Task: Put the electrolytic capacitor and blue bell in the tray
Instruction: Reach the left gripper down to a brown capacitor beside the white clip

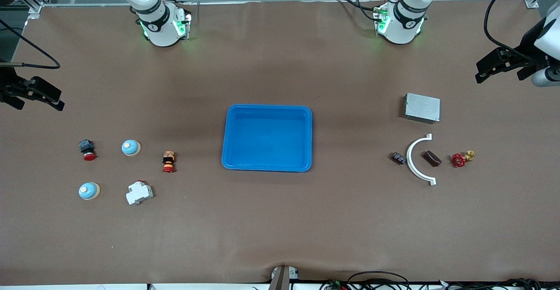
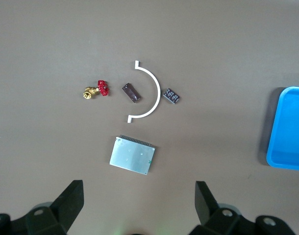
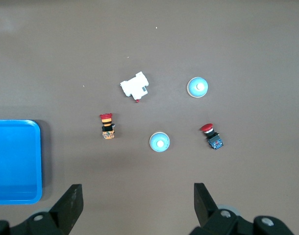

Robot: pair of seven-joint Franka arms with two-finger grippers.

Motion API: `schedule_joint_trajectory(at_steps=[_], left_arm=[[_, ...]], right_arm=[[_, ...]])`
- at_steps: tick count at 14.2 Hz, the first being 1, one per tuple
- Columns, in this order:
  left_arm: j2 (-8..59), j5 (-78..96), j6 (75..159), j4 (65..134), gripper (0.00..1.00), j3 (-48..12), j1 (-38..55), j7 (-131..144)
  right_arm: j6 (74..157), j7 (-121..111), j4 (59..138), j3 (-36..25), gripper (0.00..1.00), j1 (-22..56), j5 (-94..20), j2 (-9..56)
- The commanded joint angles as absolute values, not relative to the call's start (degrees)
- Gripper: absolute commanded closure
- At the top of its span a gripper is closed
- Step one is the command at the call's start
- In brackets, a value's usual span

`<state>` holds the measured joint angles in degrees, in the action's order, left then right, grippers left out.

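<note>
The bright blue tray (image 1: 267,108) (image 2: 288,161) (image 3: 12,196) lies empty at the table's middle. The electrolytic capacitor (image 1: 398,158) (image 2: 171,95), a small dark cylinder, lies toward the left arm's end, beside a white arc. Two blue bells lie toward the right arm's end: one (image 1: 131,148) (image 3: 159,142) farther from the front camera, the other (image 1: 89,190) (image 3: 197,87) nearer. My left gripper (image 1: 485,73) (image 2: 138,185) hangs open and empty above the table's left-arm end, near a grey box. My right gripper (image 1: 52,99) (image 3: 137,186) hangs open and empty above the other end.
A grey metal box (image 1: 422,107), a white arc (image 1: 415,161), a digit display (image 1: 431,158) and a red-handled brass valve (image 1: 462,158) sit near the capacitor. Two red push buttons (image 1: 87,149) (image 1: 168,162) and a white breaker (image 1: 139,192) sit among the bells.
</note>
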<state>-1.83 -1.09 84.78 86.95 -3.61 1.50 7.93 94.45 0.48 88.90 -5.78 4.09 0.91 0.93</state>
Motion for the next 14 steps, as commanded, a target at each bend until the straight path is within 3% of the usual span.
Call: schedule_joint_trajectory(at_steps=[1,7,14], left_arm=[[-1.9,-2.3,83.4,85.8,0.0,-3.7,1.5,8.0],[2.6,-3.5,83.4,82.9,0.0,-2.4,1.5,7.3],[10.5,-5.8,86.3,87.2,0.0,-2.9,2.2,17.4]], right_arm=[[94.2,0.7,89.2,-6.1,0.0,4.4,0.5,-0.4],[95.7,0.8,89.2,-6.1,0.0,4.5,0.4,-0.4],[96.2,0.6,89.3,-6.1,0.0,4.4,0.4,-0.3]])
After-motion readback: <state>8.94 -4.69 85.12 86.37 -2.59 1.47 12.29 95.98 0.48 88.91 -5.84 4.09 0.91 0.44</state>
